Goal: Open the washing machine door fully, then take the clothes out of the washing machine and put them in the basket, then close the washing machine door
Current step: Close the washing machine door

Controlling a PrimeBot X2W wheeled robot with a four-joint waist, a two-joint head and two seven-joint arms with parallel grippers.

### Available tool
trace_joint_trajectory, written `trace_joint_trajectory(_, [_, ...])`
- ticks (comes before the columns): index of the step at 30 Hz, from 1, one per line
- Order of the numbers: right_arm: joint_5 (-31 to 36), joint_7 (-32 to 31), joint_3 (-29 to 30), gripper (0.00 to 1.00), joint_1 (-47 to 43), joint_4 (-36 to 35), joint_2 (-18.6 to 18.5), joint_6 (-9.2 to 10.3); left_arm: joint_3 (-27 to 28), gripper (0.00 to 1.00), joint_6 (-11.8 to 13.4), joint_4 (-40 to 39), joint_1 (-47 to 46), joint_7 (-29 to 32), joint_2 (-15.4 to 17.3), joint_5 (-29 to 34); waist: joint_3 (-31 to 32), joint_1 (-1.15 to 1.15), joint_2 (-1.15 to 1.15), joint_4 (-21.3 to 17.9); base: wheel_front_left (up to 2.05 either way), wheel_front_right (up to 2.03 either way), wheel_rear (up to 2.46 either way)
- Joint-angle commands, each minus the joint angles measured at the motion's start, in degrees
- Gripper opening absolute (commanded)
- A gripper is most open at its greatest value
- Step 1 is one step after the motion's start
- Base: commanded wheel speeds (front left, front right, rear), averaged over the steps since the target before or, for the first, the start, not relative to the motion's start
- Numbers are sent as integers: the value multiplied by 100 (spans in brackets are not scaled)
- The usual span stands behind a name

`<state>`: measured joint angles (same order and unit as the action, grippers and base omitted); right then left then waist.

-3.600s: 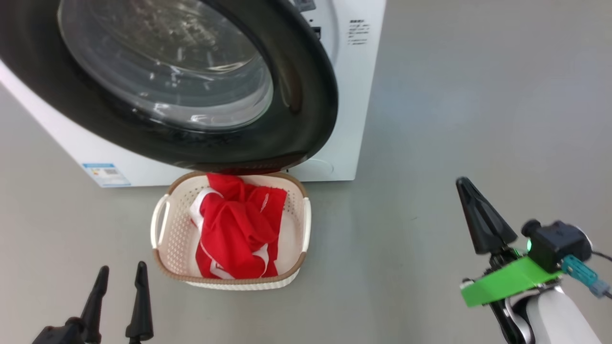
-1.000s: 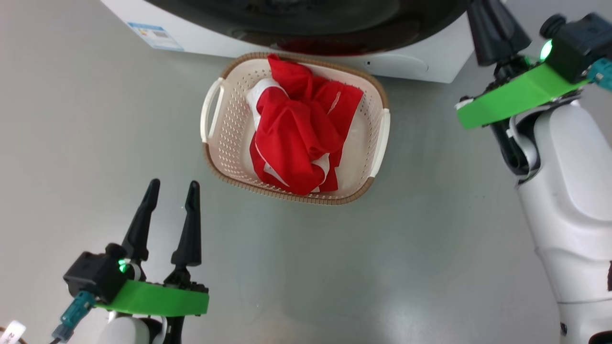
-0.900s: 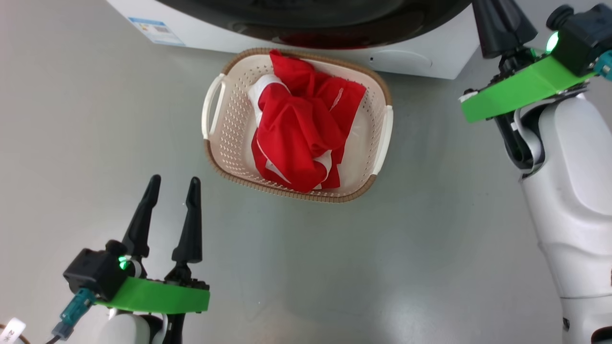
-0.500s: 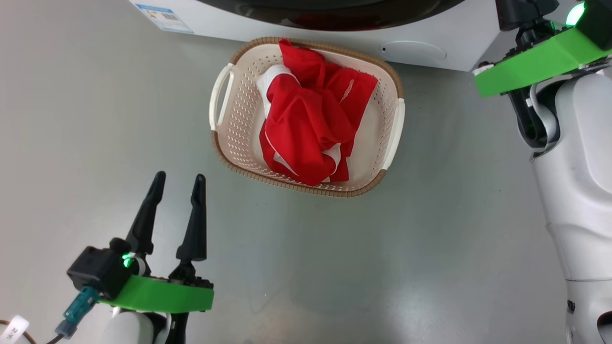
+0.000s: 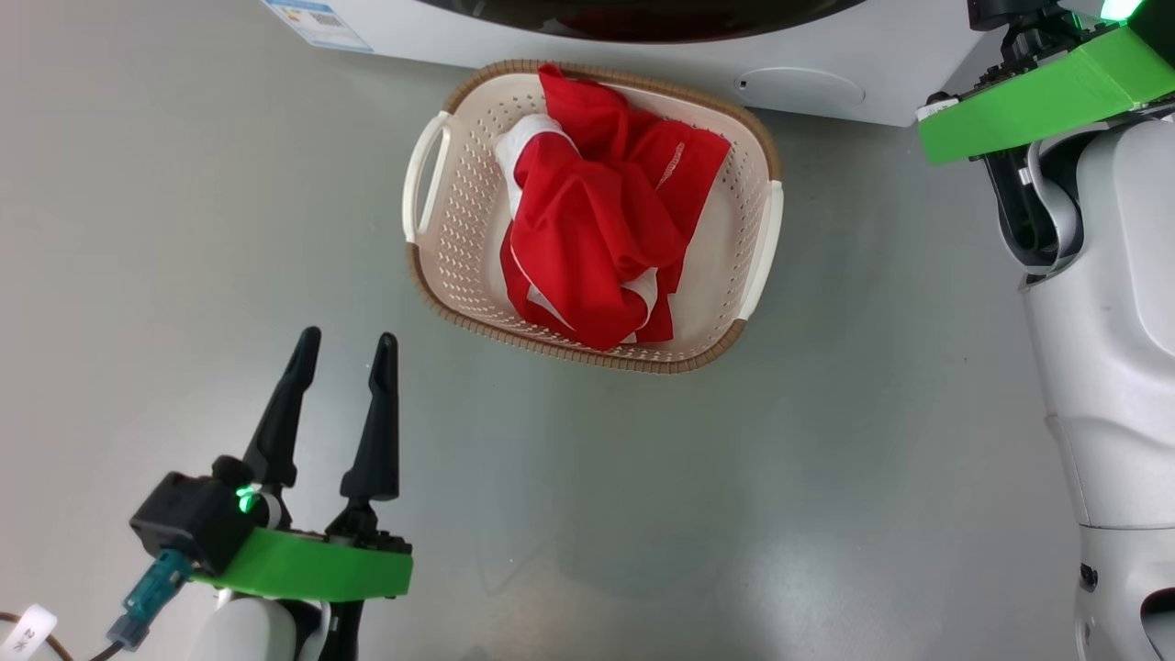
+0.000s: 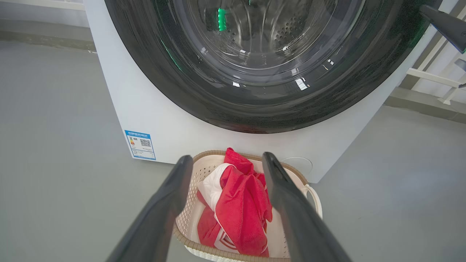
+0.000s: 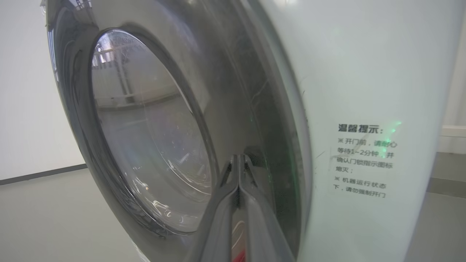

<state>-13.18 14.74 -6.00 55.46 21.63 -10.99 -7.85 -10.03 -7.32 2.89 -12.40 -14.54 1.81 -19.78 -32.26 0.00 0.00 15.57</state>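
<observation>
1. The washing machine door (image 6: 255, 118) is seen swung close against the white front of the washing machine (image 6: 153, 109). Whether it is latched cannot be told.
2. The clothes (image 5: 597, 239), a red bundle with white panels, are found in the basket (image 5: 587, 356). The basket is set on the grey floor (image 5: 734, 505) just before the machine, under the door's lower rim. Unloading is judged done, and closing the door is taken as the step in hand.
3. The right gripper (image 7: 238, 160) is clenched on nothing, finger against finger. Its tips appear to be laid on the door's glossy black rim, near the text label (image 7: 364, 160).
4. The left gripper (image 5: 348, 338) is held released and empty, high over the floor, well apart from the door and pointed toward the basket.
5. Opening the right gripper and drawing it back from the door is called for next. A slip of the narrow tips on the glossy surface is to be guarded against.
6. A blue sticker (image 6: 141, 145) is seen low on the machine's front. Nothing is seen caught at the door's edge, though the seal is hidden. The basket is judged to sit below the door's sweep.
</observation>
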Motion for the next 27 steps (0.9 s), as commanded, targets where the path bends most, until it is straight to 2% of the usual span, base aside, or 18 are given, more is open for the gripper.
trace_joint_trajectory(1, [49, 26, -7, 0, 144, -183, 69, 36, 175, 100, -17, -131, -86, -46, 107, 25, 15, 0, 0, -18, 0, 0, 0])
trace_joint_trajectory(7, [21, 26, -163, 2, -103, -142, 63, 36, 201, 100, -17, -41, -75, -46, 107, 45, 162, 0, 0, -91, 0, 0, 0])
trace_joint_trajectory(9, [9, 26, -211, 49, -226, -98, 60, 36, 224, 100, -17, 8, -54, -46, 107, 5, 241, 0, 0, -124, 0, 0, 0])
trace_joint_trajectory(10, [3, 26, -250, 84, -298, -63, 61, 36, 240, 100, -17, 40, -43, -46, 107, 11, 284, 0, 0, -143, 0, 0, 0])
trace_joint_trajectory(11, [4, 26, -295, 100, -367, -45, 54, 36, 251, 100, -17, 71, -34, -46, 107, 23, 326, 0, 0, -160, 0, 0, 0])
trace_joint_trajectory(27, [-277, 26, -442, 100, -1614, 83, 54, 36, 460, 100, -17, 382, 205, -46, 107, 248, 1068, 0, 0, -565, 0, 0, 0])
